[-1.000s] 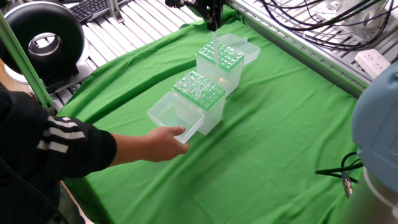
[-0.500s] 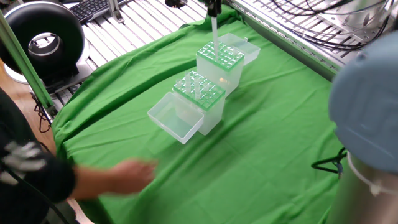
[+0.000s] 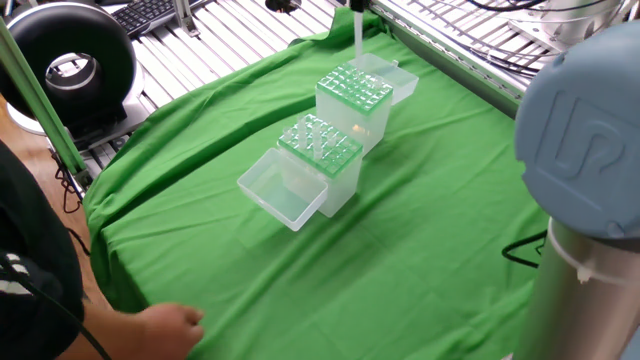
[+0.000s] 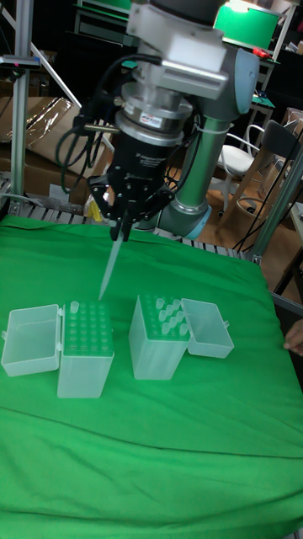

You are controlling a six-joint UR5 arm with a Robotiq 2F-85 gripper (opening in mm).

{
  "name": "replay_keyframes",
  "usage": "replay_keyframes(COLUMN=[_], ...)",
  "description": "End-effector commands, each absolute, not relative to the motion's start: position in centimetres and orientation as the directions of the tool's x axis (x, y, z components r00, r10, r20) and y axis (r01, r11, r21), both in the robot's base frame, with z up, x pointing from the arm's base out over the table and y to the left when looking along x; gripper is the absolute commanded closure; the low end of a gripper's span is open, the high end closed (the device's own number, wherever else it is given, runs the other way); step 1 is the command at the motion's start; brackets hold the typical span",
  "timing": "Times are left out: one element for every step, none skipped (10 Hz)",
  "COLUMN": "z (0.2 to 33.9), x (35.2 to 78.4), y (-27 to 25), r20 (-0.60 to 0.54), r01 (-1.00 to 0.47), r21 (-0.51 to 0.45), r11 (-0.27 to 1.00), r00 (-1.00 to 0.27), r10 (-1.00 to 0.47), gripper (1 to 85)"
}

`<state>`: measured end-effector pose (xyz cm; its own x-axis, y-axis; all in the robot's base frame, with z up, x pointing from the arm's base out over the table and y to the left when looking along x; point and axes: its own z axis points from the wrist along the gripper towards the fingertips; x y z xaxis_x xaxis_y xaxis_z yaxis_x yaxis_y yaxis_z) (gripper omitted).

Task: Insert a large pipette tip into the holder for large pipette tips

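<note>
My gripper (image 4: 120, 229) is shut on the top of the large pipette tip (image 4: 109, 265), a slim whitish cone that hangs point down. In the tall fixed view its point hovers just above the back right part of the holder for large pipette tips (image 4: 87, 324), without touching it. The holder is a translucent box with a bright green hole grid (image 3: 354, 90) and an open lid (image 3: 390, 75). The fixed view shows only the tip (image 3: 357, 32) coming down from the top edge, above the holder's far side; the gripper itself is cut off there.
A second box (image 3: 320, 142) bristling with clear tips stands right next to the holder, its lid (image 3: 285, 188) open toward the front left. A person's hand (image 3: 165, 325) rests at the cloth's near edge. The robot's grey arm (image 3: 590, 150) fills the right side.
The gripper has moved sideways with the tip, staying at the same height. The person's hand has pulled back from the second box's lid.
</note>
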<state>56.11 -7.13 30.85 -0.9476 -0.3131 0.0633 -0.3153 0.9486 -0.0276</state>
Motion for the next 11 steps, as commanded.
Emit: replay_keyframes(z=[29.9, 29.5, 29.2, 29.0, 28.9, 28.9, 28.9, 28.8, 28.6, 28.5, 28.5], x=[56.1, 55.9, 55.3, 54.8, 54.1, 53.5, 53.6, 53.8, 53.9, 54.0, 54.0], y=[-8.8, -9.1, -9.1, -9.6, -9.9, -10.2, -10.6, -10.6, -10.6, -10.5, -10.4], r20=[0.045, 0.036, 0.035, 0.037, 0.04, 0.044, 0.043, 0.045, 0.043, 0.043, 0.042], r01=[-0.343, -0.346, -0.336, -0.336, -0.331, -0.33, -0.334, -0.334, -0.334, -0.334, -0.33], r21=[-0.014, -0.003, 0.021, 0.02, 0.026, 0.027, 0.022, 0.02, 0.021, 0.022, 0.025], r11=[0.939, 0.938, 0.942, 0.942, 0.943, 0.944, 0.942, 0.942, 0.942, 0.942, 0.944], r00=[-0.939, -0.938, -0.941, -0.941, -0.942, -0.943, -0.941, -0.941, -0.941, -0.941, -0.943], r10=[-0.342, -0.346, -0.336, -0.336, -0.332, -0.331, -0.335, -0.335, -0.335, -0.335, -0.33], gripper=[83.7, 83.7, 83.3, 83.3, 83.3, 83.7, 84.0, 84.0, 84.0, 84.0, 84.0])
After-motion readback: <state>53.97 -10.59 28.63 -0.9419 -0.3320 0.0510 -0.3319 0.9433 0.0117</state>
